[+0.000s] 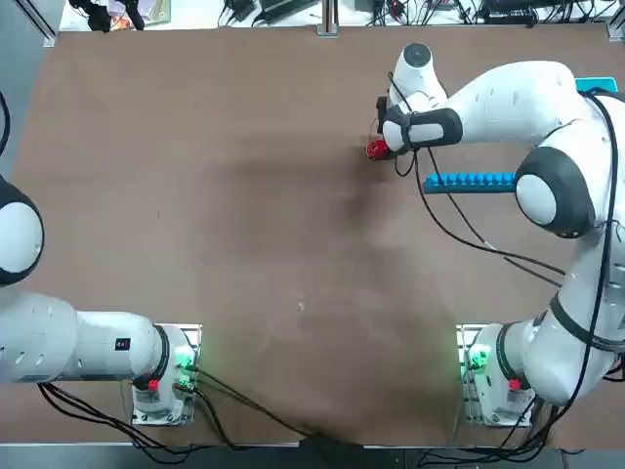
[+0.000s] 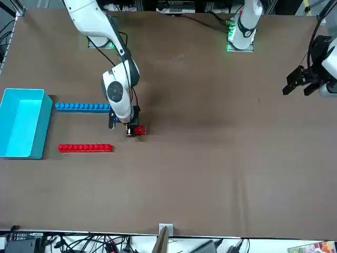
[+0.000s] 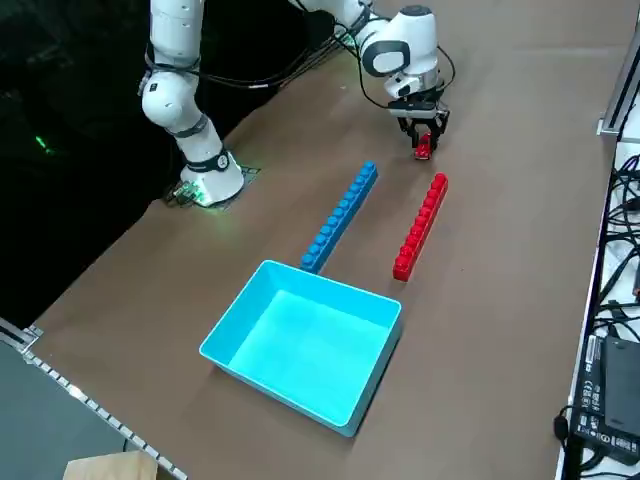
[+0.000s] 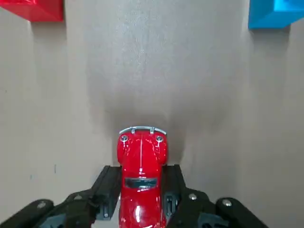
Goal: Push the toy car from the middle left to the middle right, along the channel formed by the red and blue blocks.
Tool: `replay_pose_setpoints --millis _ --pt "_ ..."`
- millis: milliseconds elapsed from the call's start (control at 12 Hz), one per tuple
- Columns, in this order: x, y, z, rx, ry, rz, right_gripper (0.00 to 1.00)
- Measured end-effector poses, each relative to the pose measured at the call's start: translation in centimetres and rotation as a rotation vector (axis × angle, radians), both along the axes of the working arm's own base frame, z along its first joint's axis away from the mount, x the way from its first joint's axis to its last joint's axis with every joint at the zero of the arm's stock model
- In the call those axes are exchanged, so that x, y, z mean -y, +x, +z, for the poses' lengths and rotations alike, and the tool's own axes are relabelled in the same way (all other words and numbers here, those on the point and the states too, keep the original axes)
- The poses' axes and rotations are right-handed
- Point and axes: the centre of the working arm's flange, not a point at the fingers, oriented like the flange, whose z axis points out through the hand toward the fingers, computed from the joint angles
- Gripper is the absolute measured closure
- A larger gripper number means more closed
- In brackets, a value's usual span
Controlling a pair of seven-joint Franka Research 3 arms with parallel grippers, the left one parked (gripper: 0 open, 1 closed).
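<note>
Wrist view: hand around toy car

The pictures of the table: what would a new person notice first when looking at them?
First, the tiny red toy car between the fingers of the right gripper, just outside the mouth of the channel. Next, the red and blue blocks, lying parallel on the brown table. At their far end from the car sits a light blue open box.
</note>
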Motion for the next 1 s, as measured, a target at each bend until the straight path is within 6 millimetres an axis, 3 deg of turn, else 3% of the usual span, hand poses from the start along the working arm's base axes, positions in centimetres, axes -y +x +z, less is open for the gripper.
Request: replay_pose_setpoints --millis 1000 --pt "-2.2 -0.2 0.0 0.008 0.008 -0.023 0.51"
